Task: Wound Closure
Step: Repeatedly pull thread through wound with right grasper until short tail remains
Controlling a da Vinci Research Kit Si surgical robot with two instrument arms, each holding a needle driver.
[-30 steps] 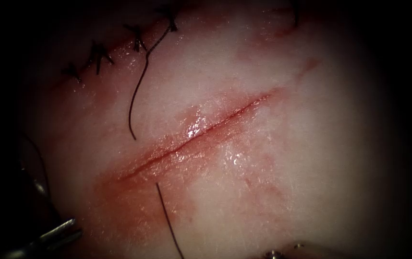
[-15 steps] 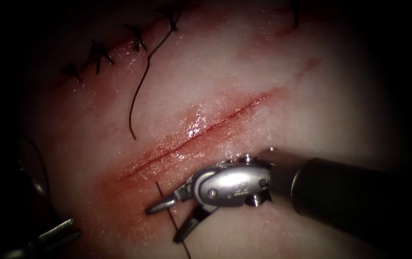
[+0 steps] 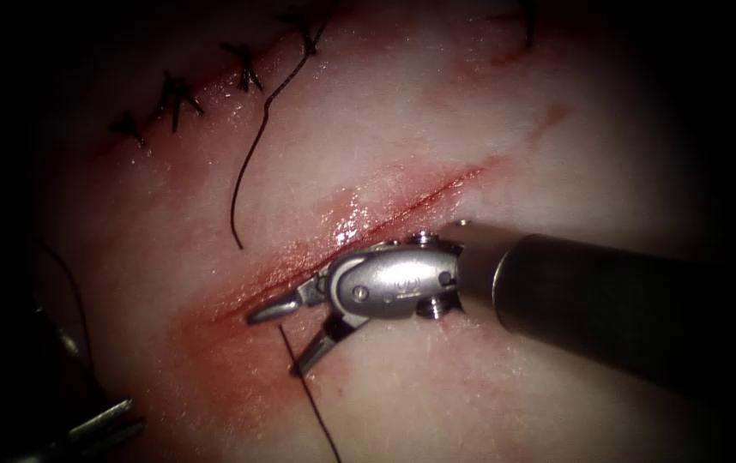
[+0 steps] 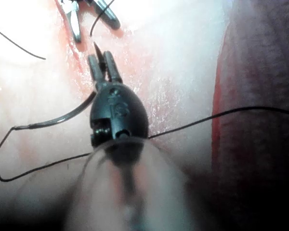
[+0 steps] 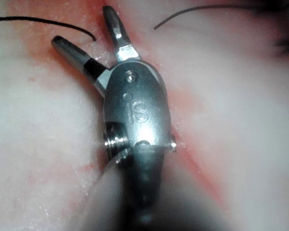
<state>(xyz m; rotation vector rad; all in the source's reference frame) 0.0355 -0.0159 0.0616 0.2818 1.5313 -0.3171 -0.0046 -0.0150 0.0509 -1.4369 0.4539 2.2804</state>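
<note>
Endoscope looks down from above-front at the cut (image 3: 368, 231). Wrist views sit very close behind each tool, sharing the cut's reddened tissue (image 5: 241, 96).

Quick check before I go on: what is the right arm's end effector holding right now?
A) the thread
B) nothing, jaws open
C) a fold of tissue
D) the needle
B: the right end effector has its jaws spread apart at the cut, straddling the thread without gripping it.
</note>
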